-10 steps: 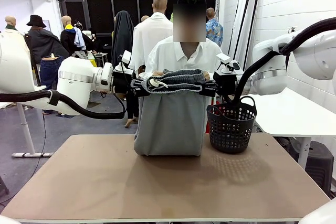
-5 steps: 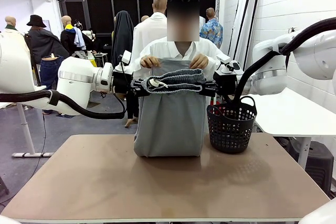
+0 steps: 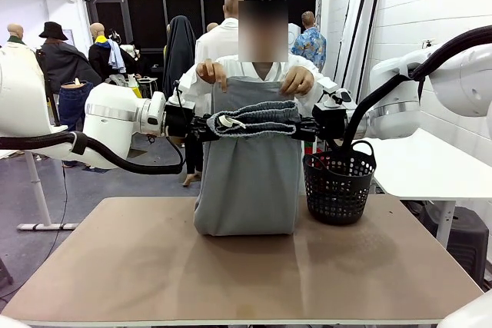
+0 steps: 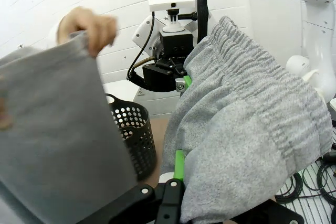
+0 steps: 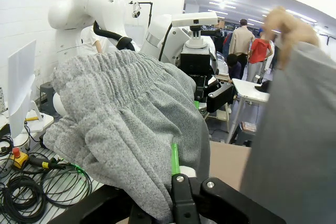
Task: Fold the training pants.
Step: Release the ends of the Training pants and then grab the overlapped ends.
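- Front: the training pants (image 3: 247,182) hang mid-frame over the table (image 3: 154,266). The waistband is stretched level between my left claw (image 3: 201,127) and my right claw (image 3: 307,129), one clamped on each end.
- Front: the long axis is vertical and doubled. The legs drop from the waistband to a bottom fold resting on the tabletop, then rise behind to the person's hands (image 3: 298,80), which pinch the leg ends above the waistband.
- Front: the leg fabric is light grey and smooth. The waistband is darker and gathered, with a pale drawstring end lying on it. A black basket (image 3: 338,186) stands on the table just beside the pants, on my right.
- Left wrist: my left claw (image 4: 178,174) is narrow and holds the waistband. One green pad (image 4: 179,162) shows; the other finger is under cloth. The ribbed band runs away toward the right claw (image 4: 181,81). The smooth leg panel is at picture left, with a hand (image 4: 86,24) on its top edge.
- Right wrist: my right claw (image 5: 176,174) is narrow and bites into the gathered band, which runs off toward the left claw (image 5: 205,95). The leg panel fills picture right under a blurred hand (image 5: 286,22).
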